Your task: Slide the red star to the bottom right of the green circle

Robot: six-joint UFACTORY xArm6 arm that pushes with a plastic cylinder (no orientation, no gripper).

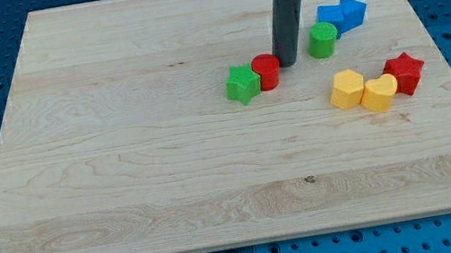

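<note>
The red star (404,73) lay near the right edge of the wooden board (122,161), touching a yellow heart-shaped block (379,93) on its left, with a second yellow block (348,89) pressed against that one. It sat below and to the right of the green circle (322,39), though well apart from it. The arm carried no jaws or hand at all, only a straight dark rod whose tip (289,64) stood on the board between the green circle and a red round block (267,72), just beside the latter and well away from the star. A green star (242,84) touched the red round block on its left, and two blue blocks (342,15) crowded the green circle's upper right. The star looked small, light and rigid, likely to slide easily on the smooth wood but also to spin if pushed on one of its points; a push into a notch between two points, on the lower right side, seemed the steadiest way to drive it up and leftward. The yellow heart touching it could be dragged along. The rod's upper part and the arm were cut off at the view's top, and the blue blocks' exact shapes were hard to make out.
</note>
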